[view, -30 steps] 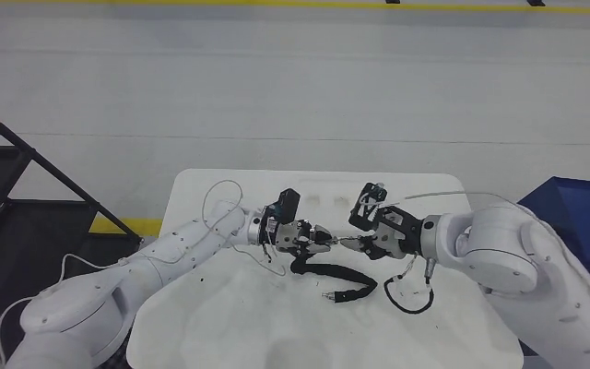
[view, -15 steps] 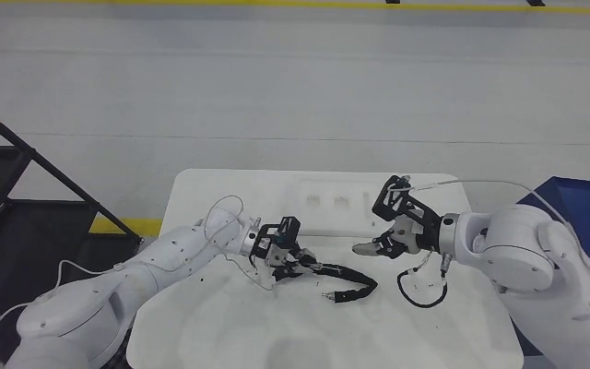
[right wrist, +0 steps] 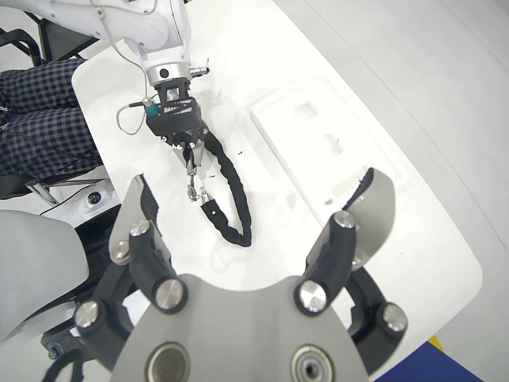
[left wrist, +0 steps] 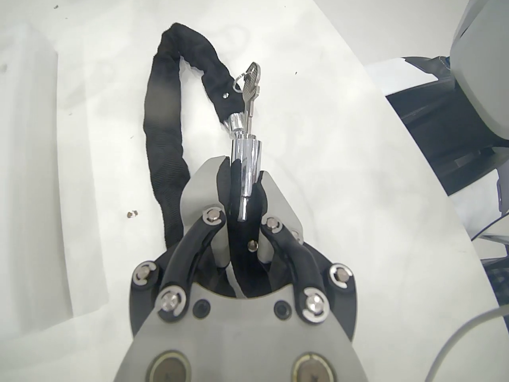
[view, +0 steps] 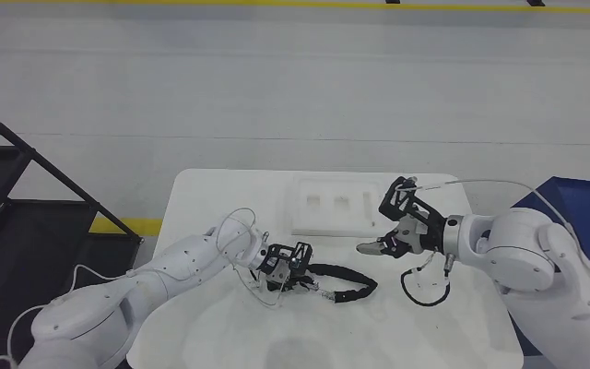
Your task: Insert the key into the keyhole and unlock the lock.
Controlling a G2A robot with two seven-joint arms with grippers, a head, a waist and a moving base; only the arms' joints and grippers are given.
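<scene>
Two grippers, left gripper [left wrist: 242, 172] clamped shut on lock [left wrist: 248, 152] barrel at lower centre of top view, key [left wrist: 251, 83] seated in barrel end per left wrist view, chain [left wrist: 160, 129] free end lying loose beside it per right wrist view, right gripper [right wrist: 254, 180] spread wide, empty, centre right.

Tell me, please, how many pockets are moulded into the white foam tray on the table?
3, in a row along the foam tray: one pocket at the end farthest from the right gripper, one in the middle, one at the gripper's end, partly hidden behind its finger.
</scene>
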